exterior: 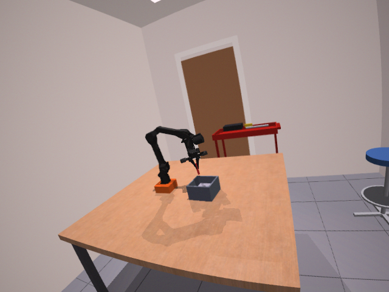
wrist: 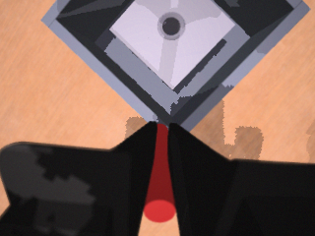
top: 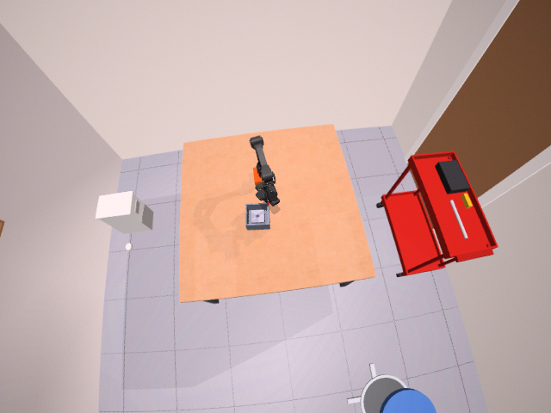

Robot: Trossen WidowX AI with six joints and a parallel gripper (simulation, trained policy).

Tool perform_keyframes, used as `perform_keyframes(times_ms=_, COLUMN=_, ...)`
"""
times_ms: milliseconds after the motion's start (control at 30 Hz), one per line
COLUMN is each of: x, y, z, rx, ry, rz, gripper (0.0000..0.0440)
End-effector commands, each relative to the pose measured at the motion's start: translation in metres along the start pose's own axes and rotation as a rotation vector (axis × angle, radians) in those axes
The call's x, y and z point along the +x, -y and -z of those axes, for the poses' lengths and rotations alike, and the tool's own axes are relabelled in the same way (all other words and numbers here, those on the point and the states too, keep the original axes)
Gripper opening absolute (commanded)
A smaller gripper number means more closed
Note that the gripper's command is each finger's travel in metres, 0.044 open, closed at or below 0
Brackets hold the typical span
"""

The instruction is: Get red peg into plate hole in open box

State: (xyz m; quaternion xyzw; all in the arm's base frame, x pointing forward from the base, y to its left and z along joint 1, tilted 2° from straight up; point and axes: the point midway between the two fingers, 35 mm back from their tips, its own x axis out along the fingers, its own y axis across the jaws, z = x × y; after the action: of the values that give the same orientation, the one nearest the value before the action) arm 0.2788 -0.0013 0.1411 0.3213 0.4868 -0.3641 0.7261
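- Box (top: 257, 228) (exterior: 200, 193) (wrist: 98, 71): top open, way in from above.
- Four upright walls block entry from the sides.
- Near corner of box just ahead of fingers (top: 269, 202) (exterior: 197, 166) in wrist view.
- Plate (top: 253, 219) (exterior: 204, 184) (wrist: 148, 36) hole uncovered.
- Peg (exterior: 198, 171) (wrist: 159, 197) sticks out below fingers, above rim height.
- Cart (top: 420, 200) (exterior: 242, 133) well apart from table (top: 289, 257) (exterior: 251, 219) (wrist: 39, 88).

The red peg (top: 268, 204) (exterior: 197, 170) (wrist: 160, 184) is slim and round, and it is held in the air, slightly tilted, near the open grey-blue box (top: 246, 218) (exterior: 200, 193) (wrist: 98, 74). In the box is a pale plate (top: 252, 219) (exterior: 202, 184) (wrist: 148, 31) with one dark round hole.
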Motion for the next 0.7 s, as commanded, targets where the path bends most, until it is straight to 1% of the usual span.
perform_keyframes(times_ms=0, x=0.003, y=-0.001, z=-0.013, rx=0.013, ry=0.004, rz=0.002, gripper=0.0)
perform_keyframes(times_ms=400, x=0.025, y=0.002, z=-0.061, rx=0.094, ry=0.018, rz=0.022, gripper=0.0)
perform_keyframes(times_ms=667, x=0.047, y=0.005, z=-0.081, rx=0.126, ry=-0.005, rz=0.037, gripper=0.0)
